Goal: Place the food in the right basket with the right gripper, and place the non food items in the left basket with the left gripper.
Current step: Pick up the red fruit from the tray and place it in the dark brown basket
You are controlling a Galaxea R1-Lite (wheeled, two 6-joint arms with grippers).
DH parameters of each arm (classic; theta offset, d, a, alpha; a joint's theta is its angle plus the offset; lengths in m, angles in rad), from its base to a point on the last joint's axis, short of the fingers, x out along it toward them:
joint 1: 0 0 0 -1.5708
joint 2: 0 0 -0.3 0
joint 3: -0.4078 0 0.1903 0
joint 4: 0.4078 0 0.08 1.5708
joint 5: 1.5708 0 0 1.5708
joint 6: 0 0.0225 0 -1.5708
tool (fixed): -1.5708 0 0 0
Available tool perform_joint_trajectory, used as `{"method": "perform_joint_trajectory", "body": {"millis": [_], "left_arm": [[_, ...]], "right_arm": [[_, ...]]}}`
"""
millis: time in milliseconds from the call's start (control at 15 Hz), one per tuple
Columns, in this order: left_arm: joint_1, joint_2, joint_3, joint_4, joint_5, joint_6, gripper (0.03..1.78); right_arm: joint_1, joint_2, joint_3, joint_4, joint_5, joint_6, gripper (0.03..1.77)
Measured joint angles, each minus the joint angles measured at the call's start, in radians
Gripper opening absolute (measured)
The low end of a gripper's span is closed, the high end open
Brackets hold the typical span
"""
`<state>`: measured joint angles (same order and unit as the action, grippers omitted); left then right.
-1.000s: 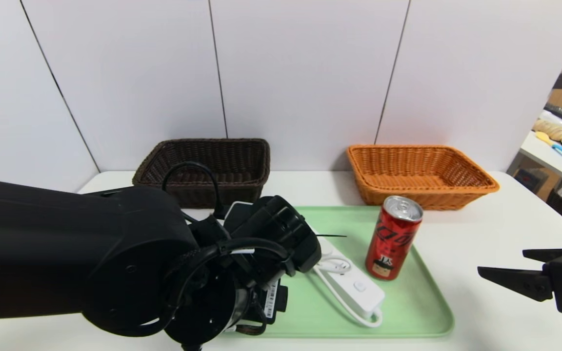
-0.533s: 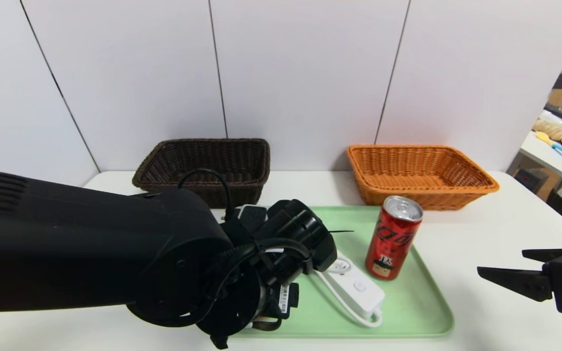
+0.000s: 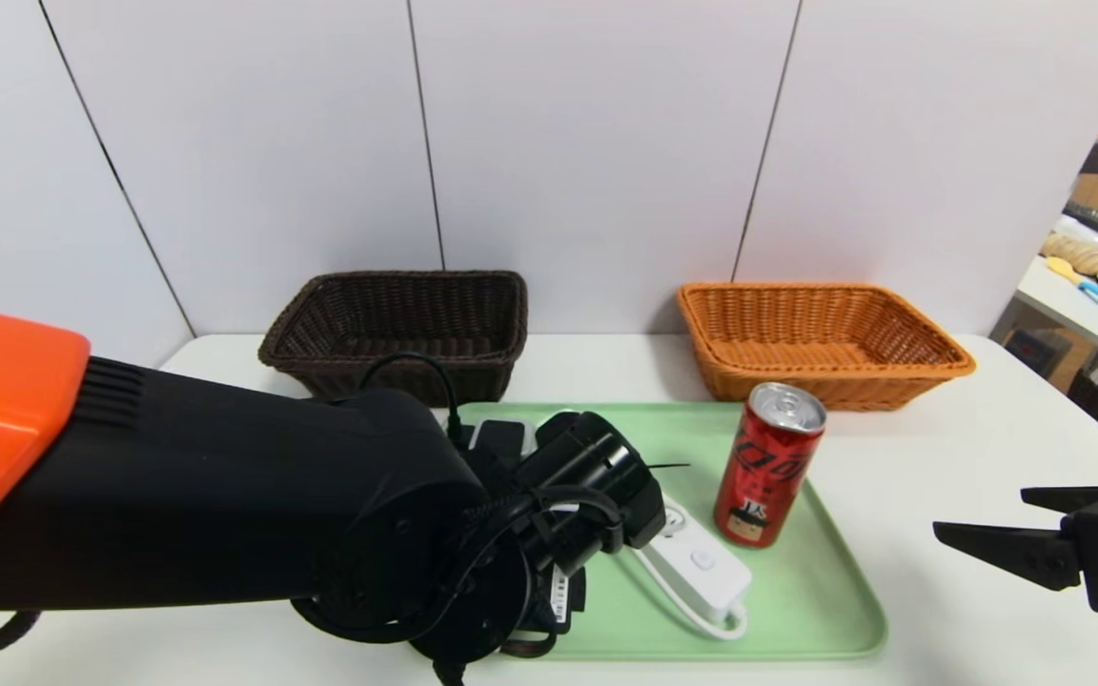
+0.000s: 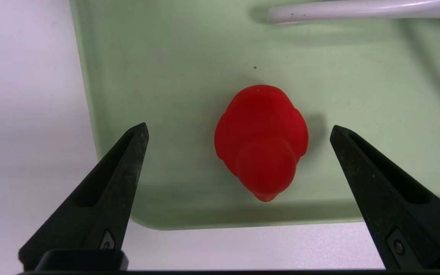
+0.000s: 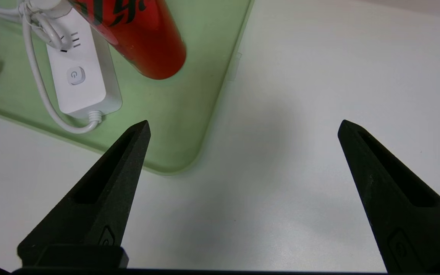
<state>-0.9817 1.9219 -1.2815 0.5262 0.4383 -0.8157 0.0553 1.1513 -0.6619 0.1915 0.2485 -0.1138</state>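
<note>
Left end effector (image 4: 239, 131) spread wide (empty) above red duck (image 4: 261, 141); right end effector (image 5: 243, 128) released.

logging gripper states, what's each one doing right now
Left gripper: open, holding nothing, fingers either side of the red duck toy.
Right gripper: open, empty, over the white table.
</note>
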Motion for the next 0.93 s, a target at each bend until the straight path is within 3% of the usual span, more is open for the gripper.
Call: {"method": "perform_joint_trajectory", "body": {"millis": [533,733,933], "left_arm": [[0.0,0.011,0.003,0.001,-0.013,0.0,1.69],[0.0,0.013,0.007,0.001,-0.024,-0.005,1.18],[-0.002,0.015,0.01,0.0,-0.027,-0.002,0.84]], "right_arm": [[0.002,-0.005,0.003,0.001,0.001,-0.001,1.7],[0.002,-0.006,0.001,0.001,0.001,-0.002,1.7],[0.002,-0.006,0.001,-0.001,0.001,-0.001,1.7]]}}
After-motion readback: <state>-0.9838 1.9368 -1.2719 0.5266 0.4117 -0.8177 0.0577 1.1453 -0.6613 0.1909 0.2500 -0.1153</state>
